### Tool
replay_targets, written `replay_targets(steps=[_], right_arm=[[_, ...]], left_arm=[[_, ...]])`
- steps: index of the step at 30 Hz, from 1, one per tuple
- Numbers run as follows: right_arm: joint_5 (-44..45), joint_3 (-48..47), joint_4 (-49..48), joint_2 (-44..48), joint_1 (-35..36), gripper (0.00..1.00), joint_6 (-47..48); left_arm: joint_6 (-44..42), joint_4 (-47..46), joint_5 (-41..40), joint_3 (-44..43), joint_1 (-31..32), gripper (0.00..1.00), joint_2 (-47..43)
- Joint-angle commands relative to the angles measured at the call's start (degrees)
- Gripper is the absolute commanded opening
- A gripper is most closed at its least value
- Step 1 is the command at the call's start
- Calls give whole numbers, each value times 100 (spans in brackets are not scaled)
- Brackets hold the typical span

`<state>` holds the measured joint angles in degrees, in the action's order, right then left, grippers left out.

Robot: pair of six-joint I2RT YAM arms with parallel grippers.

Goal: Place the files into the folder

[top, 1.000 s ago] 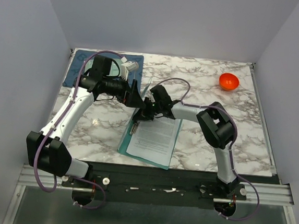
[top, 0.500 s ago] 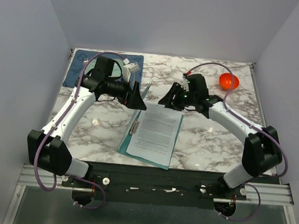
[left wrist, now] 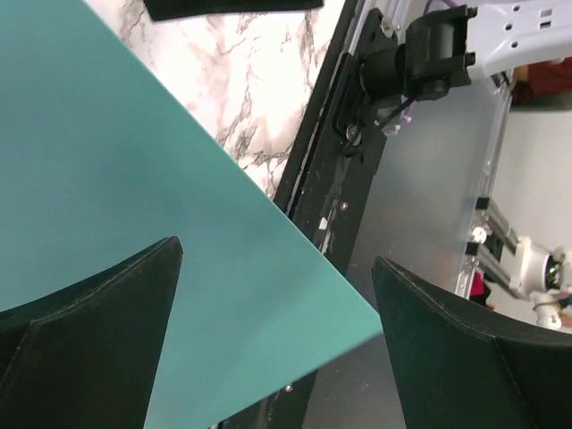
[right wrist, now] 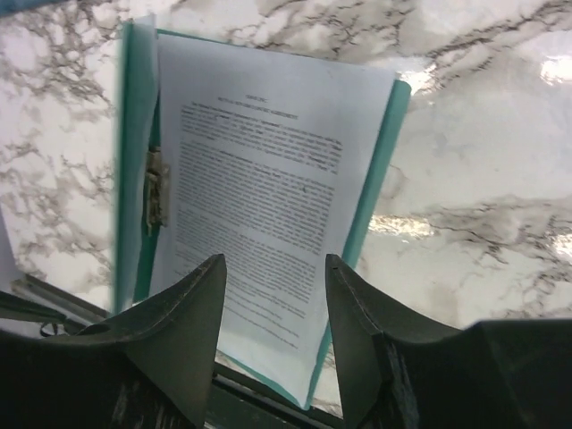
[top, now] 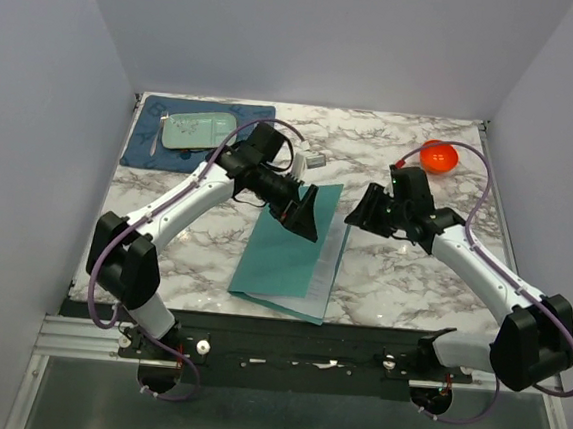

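The files [right wrist: 259, 206] show between the right jaws in the right wrist view, a stack of white sheets dense with small black print, lying flat on the lower half of the folder [right wrist: 381, 165]. Those jaws, on the right gripper [right wrist: 274, 268], are partly open and hold nothing. The left gripper [left wrist: 277, 259] is parted wide with nothing pinched. A smooth teal sheet fills the space beneath it, and we cannot tell whether the fingers touch it. Moving outward, the view from above shows the left gripper [top: 304, 216] over the top right part of the folder [top: 283, 254], whose teal cover now hides most of the paper. Only a narrow white strip of the files [top: 330, 264] peeks out along the right edge. The right wrist view shows that cover nearly on edge at the left, beside the small metal clip [right wrist: 158, 188], so we judge it to be tilted and not yet flat. Half a second ago the folder lay open with the page fully exposed and the left gripper at the raised cover on the left. Since then the left arm has swept across, bringing the cover over. The right gripper [top: 365, 209] has backed away to the right, just beside the folder. We take it the sheets are in, and only pressing the cover down remains. Farther out on the marble table [top: 402, 275] sit an orange bowl [top: 438, 156] and a dark blue placemat [top: 153, 133].
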<state>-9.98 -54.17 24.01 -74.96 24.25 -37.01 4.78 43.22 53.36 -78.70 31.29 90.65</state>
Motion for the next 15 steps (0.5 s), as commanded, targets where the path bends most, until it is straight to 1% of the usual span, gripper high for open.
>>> replay_targets(steps=[1,3,6,10,11,15], right_arm=[[462,275,367,245,-61,56,177],[505,398,376,271,-61,56,151],[567,478,376,262,-69,56,124],[637,609,403,280,-61,56,133],[664,627,411,289,-61,56,159],[454,697,350,271,-61,56,238]], left_arm=[[-249,475,-334,-778,176,99,119],[-451,643,-528,-1121,150,99,67],[-855,653,-862,-1122,-78,99,-293],[-1338,512,-1214,-639,-684,99,-942],[-1426,503,-1327,-412,-964,99,-1031],[-1839,529,-1723,82,-1483,99,-1374]])
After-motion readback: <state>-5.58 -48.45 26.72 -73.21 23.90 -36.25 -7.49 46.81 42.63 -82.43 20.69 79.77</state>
